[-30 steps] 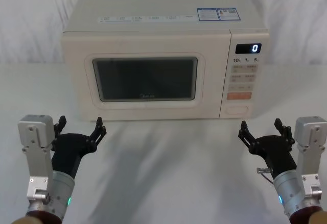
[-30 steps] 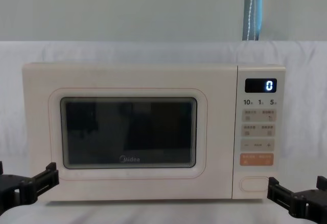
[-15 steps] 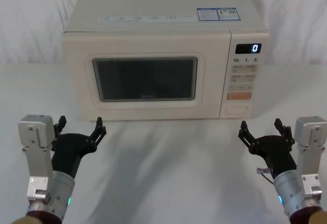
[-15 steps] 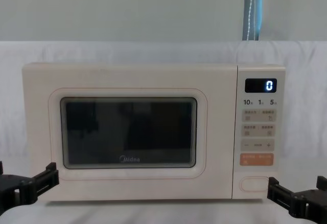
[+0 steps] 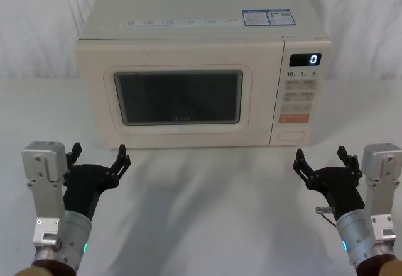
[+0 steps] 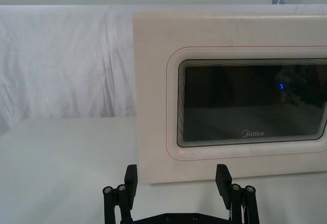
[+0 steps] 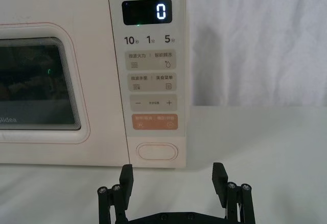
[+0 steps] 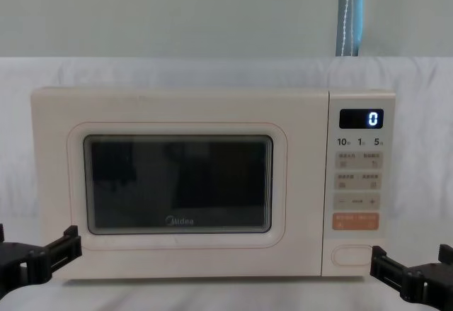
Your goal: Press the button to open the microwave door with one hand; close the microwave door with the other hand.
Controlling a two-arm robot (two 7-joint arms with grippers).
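Nothing has moved since the earlier frames: both claws sit where they were, and the microwave door (image 5: 178,97) is shut as before, flush with the cream body.

The microwave stands toward the back of the white-draped worktop (image 5: 207,207). A broad bare strip of cloth lies between its front edge and the 2 arms, so there is open room ahead of both. Cloth also shows to the left and right of the oven.

The left claw (image 5: 98,159) hovers low at the near left, in front of the door's lower left corner and well apart from it. Its fingers (image 6: 131,178) are spread wide and hold nothing; in the left wrist view they frame the bottom edge of the door, with the "Midea" logo (image 6: 253,132) beyond.

The right claw (image 5: 320,160) hovers at the near right, just right of the control panel (image 5: 300,93) and short of it. Its fingers (image 7: 219,176) are likewise spread wide, empty, touching nothing. In the right wrist view the button (image 7: 156,151) lies straight ahead between the fingers, at the bottom of the panel under the orange key (image 7: 155,121). The display (image 7: 147,11) reads 0.

In the chest view the claws come in at the lower corners, the right one (image 8: 412,272) beside the button (image 8: 351,255).
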